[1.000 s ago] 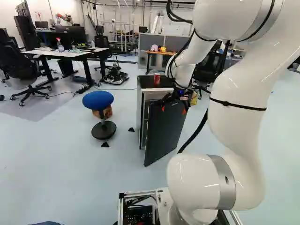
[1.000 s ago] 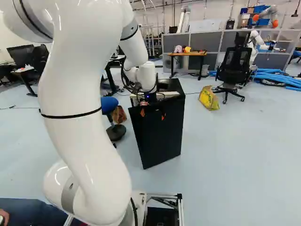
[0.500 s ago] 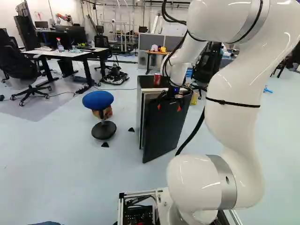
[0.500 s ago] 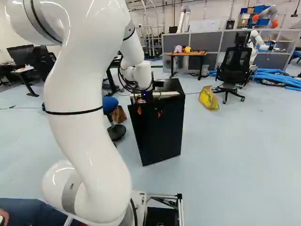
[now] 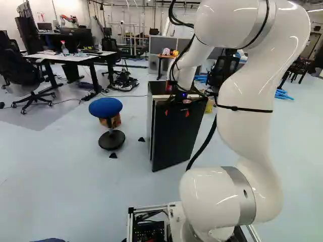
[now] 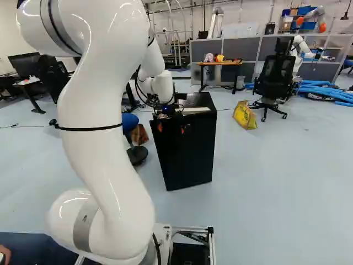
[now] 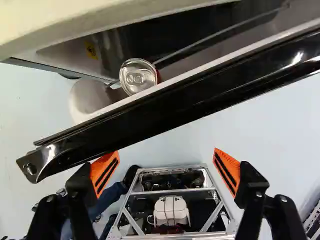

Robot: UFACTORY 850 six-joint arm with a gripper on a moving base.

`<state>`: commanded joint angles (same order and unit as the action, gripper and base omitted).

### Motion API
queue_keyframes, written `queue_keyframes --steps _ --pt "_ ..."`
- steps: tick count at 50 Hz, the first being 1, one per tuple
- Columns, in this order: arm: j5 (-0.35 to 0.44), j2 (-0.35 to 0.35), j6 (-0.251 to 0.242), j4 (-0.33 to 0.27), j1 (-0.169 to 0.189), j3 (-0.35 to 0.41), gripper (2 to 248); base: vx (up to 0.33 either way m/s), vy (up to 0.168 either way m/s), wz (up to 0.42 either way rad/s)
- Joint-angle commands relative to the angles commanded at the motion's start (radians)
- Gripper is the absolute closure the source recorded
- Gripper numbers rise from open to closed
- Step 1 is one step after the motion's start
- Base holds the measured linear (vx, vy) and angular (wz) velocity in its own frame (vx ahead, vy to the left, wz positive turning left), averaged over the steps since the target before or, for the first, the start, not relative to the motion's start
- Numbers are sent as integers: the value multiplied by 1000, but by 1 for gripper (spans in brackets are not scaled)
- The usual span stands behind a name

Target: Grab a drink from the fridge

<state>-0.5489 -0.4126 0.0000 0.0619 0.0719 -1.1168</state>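
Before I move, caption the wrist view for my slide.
Jaws wide open beside the ajar fridge door, a can showing on its inner side.

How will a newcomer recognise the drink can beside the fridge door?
In the wrist view, find the glossy black door. On its inner side is the metal can. Its silver lid has a pull tab, unlike the smooth white object beside it.

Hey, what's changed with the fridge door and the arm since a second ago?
The fridge door has swung closer to shut but is still ajar. The gripper has shifted leftward in both base views; its fingers stand open, holding nothing. The blue stool and yellow bag stayed put.
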Motion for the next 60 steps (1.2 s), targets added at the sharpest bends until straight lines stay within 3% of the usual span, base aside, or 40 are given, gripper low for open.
queue_keyframes --steps 19,44,60 --pt "0 -36 0 0 -33 -51 3 0 0 0" --pt "7 -42 0 0 -35 -59 3 0 0 0" --pt "52 -42 0 0 -35 -59 3 0 0 0"
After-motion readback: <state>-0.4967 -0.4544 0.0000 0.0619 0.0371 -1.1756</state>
